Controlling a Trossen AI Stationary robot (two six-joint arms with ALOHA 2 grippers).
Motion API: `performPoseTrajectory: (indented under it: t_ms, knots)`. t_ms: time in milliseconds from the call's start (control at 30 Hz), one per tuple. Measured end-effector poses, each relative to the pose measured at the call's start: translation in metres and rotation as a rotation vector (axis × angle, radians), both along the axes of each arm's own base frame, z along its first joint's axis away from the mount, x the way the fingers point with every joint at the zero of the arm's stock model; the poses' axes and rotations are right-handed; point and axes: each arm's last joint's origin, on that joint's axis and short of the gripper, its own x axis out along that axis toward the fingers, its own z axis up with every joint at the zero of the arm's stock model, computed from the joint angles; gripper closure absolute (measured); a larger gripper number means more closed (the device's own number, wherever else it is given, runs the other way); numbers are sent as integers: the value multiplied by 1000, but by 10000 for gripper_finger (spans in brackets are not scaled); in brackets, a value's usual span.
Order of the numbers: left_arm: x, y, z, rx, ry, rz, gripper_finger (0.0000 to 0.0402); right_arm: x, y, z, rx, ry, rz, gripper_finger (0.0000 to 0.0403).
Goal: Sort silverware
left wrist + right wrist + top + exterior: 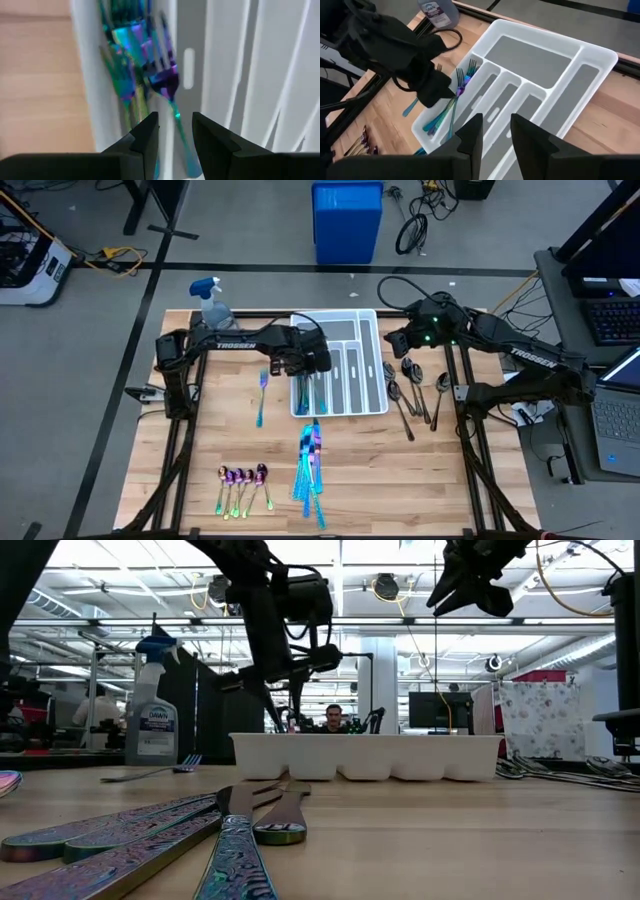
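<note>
Over the white tray's (372,320) outermost slot on the left arm's side, the left gripper (175,131) stands slightly parted around a fork (170,95), its handle slanting across the slot's divider between the fingers, tines pointing away. Beyond, more forks (125,60) lie lengthwise in that slot; whether the fork is gripped or released I cannot tell. Farther along the tray, the right gripper (496,129) hovers part-open, holding nothing.

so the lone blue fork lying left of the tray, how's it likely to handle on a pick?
The lone fork looks like slim metal, so probably stiff, not floppy. It lies flat on the wooden table, so a tool would likely struggle to get under it, and the glossy finish may slip. Flat-handled, it should slide when pushed, not roll.
</note>
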Motion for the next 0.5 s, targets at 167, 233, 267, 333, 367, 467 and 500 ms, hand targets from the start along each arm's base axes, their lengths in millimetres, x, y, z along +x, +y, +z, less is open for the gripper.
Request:
performPoseTrajectory:
  t_ms: [167,233,267,333,367,467,500]
  knots:
    - [6,-2,-13,-35,7,-15,298,0,0,0,6,-2,10,318]
    - [9,-4,-21,-44,24,-16,298,0,0,0,7,-3,12,318]
    - [10,-3,-23,-46,22,-5,298,0,1,0,7,-2,12,318]
    - [11,-3,-29,-52,42,1,298,0,1,0,9,0,14,318]
    - [12,-3,-31,-52,39,1,298,0,1,0,6,-1,14,318]
    - [13,-2,-35,-54,48,4,298,0,0,0,5,1,15,318]
    - [13,-2,-36,-54,48,4,299,0,1,0,5,1,16,318]
